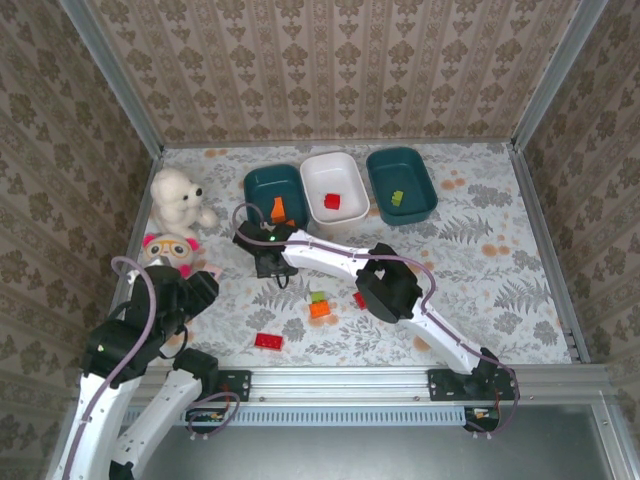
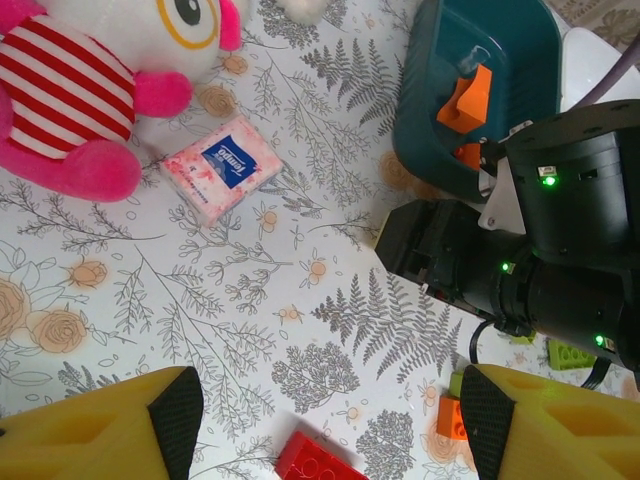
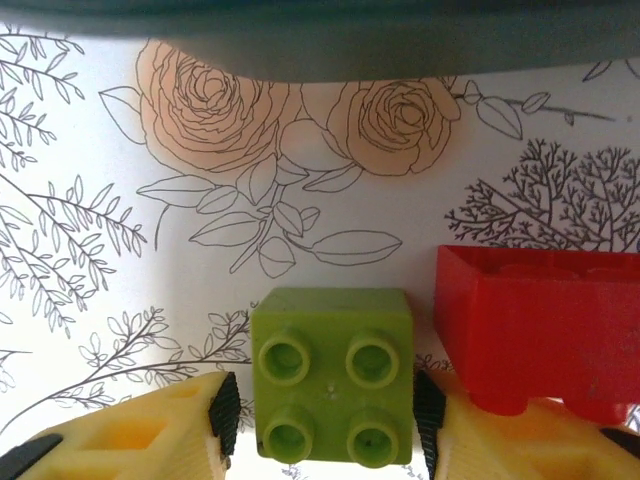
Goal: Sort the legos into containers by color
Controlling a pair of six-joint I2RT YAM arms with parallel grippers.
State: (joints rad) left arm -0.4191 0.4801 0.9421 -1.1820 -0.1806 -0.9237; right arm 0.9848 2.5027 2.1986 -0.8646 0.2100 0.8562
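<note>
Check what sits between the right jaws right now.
A green lego, studs facing the camera, sits between the right jaws in the right wrist view. A red lego lies just beside it, outside the jaws.

Overhead from behind, left wrist aslant onto table with tissue pack, right wrist hugging tabletop [image 3: 300, 200]

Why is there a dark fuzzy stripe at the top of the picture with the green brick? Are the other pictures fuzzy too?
Right wrist view: the stripe looks like a teal tub, its rim too close to be sharp, shading the cloth below; the green brick is crisp. Left wrist view: the tissue pack is sharp. Top view: even light, soft shadows, no glare.
</note>
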